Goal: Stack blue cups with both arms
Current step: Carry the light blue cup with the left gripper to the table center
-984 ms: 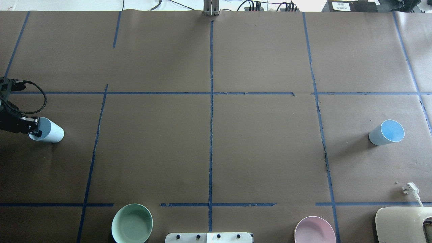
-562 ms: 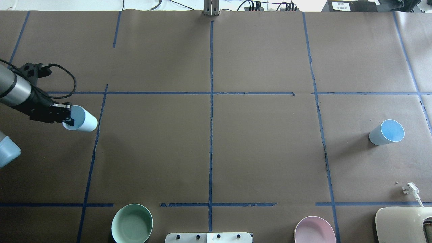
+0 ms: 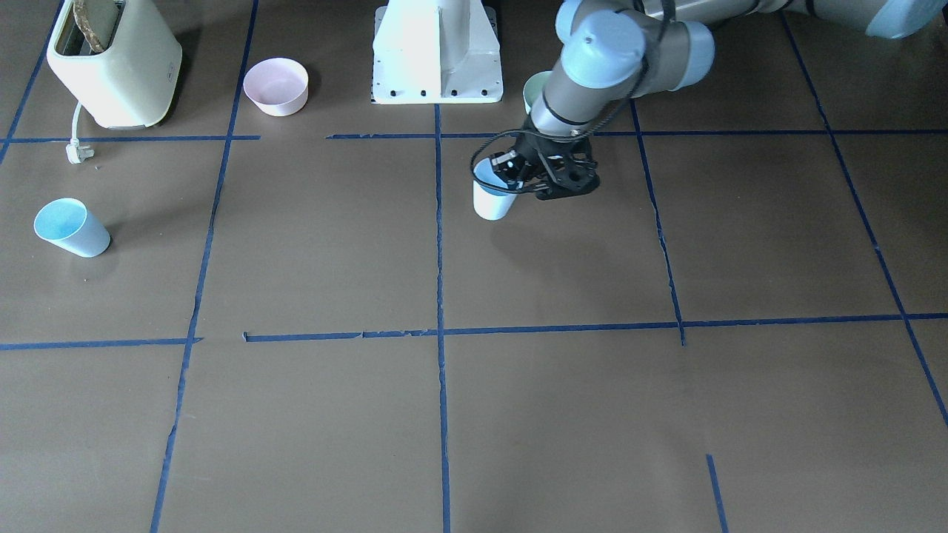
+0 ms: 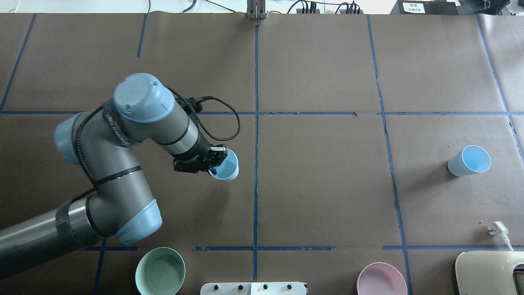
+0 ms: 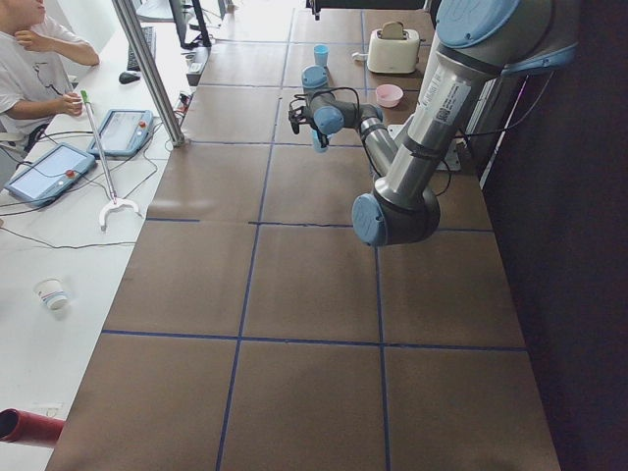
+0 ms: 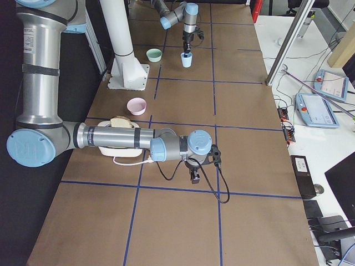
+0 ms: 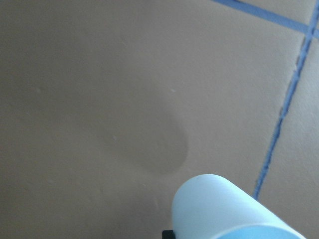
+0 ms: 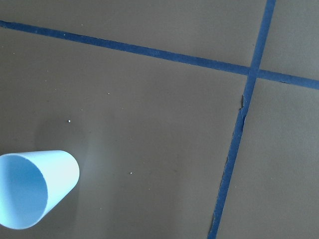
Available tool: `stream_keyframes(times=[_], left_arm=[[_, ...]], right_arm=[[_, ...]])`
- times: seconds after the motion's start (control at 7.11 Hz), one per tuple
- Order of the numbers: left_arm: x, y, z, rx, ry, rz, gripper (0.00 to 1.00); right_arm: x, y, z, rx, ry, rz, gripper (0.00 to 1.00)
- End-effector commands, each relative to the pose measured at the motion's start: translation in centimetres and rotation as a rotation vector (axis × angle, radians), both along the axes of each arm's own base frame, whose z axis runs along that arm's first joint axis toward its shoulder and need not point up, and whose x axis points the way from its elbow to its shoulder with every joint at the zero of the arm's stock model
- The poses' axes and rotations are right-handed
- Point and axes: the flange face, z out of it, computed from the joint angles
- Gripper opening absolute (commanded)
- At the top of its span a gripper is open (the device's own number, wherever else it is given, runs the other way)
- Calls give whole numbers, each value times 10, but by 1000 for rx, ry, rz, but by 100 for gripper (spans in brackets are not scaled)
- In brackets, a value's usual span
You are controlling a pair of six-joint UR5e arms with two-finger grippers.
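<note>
My left gripper (image 4: 213, 162) is shut on the rim of one blue cup (image 4: 225, 167) and holds it tilted above the table, just left of the centre tape line. The cup also shows in the front view (image 3: 492, 197) and in the left wrist view (image 7: 224, 209). The other blue cup (image 4: 469, 160) stands alone at the table's right side, also seen in the front view (image 3: 71, 227) and low left in the right wrist view (image 8: 35, 186). My right gripper (image 6: 195, 176) shows only in the exterior right view; it is open.
A mint-green bowl (image 4: 160, 271) and a pink bowl (image 4: 381, 279) sit at the near edge beside the white pedestal (image 3: 437, 52). A cream toaster (image 4: 489, 272) with its loose plug (image 4: 497, 229) stands at the near right corner. Blue tape lines cross the brown table cover.
My left arm has carried its blue cup from the table's left edge rightward to near the centre line. The right-side cup has not moved.
</note>
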Motion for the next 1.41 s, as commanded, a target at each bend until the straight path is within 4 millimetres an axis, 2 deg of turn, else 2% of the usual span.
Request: stream_keyframes(times=[0.0,0.42,0.7,0.98,1.27], left_arm=[[48,-5,-27,-26,-36,5,0],[78,-24,-28,-34,-75,-8,1],[79,-27,-38,-8,-68,-20,2],[77,-37,-35,9,-79,-48,1],[89,-57,-18,26,-65,-75,1]], right_arm=[[0,0,0,1,-2,0,100],[0,1,1,-2,-3,1,100],[0,2,2,-3,-3,-1,100],[0,2,4,-6,-2,-1,100],[0,2,4,-7,-2,-1,100]])
